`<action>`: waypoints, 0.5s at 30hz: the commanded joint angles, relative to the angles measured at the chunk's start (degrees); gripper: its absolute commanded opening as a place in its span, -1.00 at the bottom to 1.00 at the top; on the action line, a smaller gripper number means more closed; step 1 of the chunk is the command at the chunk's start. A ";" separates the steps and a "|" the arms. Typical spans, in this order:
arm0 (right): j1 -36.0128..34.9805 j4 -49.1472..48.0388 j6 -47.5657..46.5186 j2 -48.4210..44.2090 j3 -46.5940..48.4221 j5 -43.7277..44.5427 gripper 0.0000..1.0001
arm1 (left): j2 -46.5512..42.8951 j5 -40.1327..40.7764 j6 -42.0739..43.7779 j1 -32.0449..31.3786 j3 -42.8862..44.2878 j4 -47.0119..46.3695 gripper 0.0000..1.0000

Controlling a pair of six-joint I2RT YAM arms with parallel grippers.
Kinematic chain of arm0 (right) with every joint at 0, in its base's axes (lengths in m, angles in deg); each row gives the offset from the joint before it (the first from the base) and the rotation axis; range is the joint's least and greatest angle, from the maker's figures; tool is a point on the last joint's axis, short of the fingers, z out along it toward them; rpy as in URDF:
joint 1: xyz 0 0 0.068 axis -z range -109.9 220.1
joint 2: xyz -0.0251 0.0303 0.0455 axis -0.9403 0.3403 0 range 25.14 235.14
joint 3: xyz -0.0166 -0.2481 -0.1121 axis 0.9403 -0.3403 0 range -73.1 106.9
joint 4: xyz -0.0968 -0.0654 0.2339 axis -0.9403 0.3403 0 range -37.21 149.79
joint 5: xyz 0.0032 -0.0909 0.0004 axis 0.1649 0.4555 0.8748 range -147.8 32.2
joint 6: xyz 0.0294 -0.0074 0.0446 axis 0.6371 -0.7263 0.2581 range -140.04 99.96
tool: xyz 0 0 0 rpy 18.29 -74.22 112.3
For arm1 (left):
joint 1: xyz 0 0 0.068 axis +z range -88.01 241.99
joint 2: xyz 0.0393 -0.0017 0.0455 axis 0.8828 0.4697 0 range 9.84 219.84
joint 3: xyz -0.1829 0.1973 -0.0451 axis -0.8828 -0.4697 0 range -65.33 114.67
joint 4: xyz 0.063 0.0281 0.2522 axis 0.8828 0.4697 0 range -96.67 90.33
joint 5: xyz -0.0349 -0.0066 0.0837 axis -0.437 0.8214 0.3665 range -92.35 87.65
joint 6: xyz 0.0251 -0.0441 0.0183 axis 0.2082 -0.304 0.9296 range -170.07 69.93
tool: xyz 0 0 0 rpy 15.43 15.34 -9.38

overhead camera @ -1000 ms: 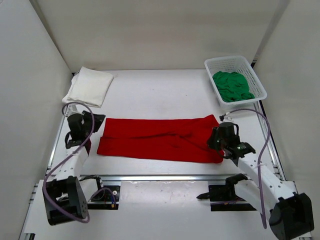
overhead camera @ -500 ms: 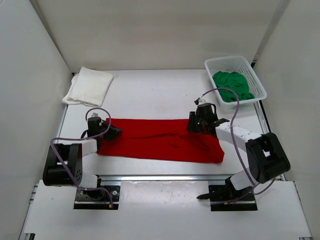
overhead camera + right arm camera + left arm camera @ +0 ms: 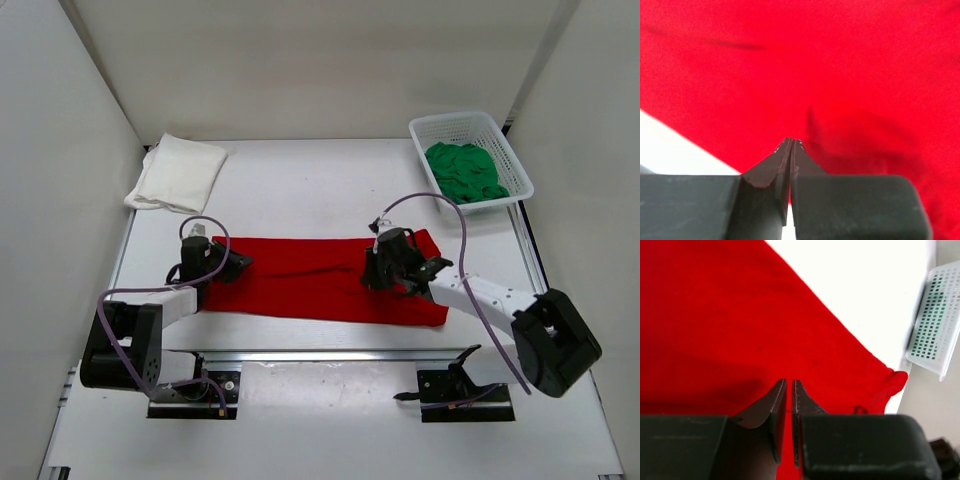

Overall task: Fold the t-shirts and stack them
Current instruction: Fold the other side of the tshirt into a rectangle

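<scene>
The red t-shirt (image 3: 300, 275) lies as a long folded band across the near half of the table. Over its left end, my left gripper (image 3: 238, 264) has its jaws drawn to a thin slit, pinching the red cloth (image 3: 715, 315); the tips (image 3: 789, 381) point along the band. My right gripper (image 3: 372, 270) is shut over the middle-right part of the band. In the right wrist view its fingertips (image 3: 791, 140) meet just above the red cloth (image 3: 840, 60) near an edge, with nothing between them. The white t-shirt (image 3: 180, 172) lies folded at the back left. The green t-shirt (image 3: 462, 170) is crumpled in the basket.
A white mesh basket (image 3: 450, 119) stands at the back right and also shows at the right edge of the left wrist view (image 3: 932, 325). White walls close in the table on three sides. A metal rail runs along the near edge.
My right gripper moved from the band's right end towards its middle, opened on the way, and is shut now. My left gripper came onto the left end and closed; that end shifted slightly right.
</scene>
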 commanded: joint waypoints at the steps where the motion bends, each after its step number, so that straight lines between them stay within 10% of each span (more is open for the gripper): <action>1: -3.22 0.22 5.06 -3.88 -2.86 1.45 -1.00 | -1.83 1.03 0.60 -0.34 0.01 -1.26 -0.58; 9: 0.52 2.24 2.26 -9.51 -3.21 1.36 -0.49 | -3.76 2.17 0.51 -5.08 1.24 -1.62 -0.56; 15: 3.54 3.55 -3.71 -4.60 0.29 -1.45 -0.50 | -2.36 3.85 0.34 -11.50 1.77 -2.67 -0.53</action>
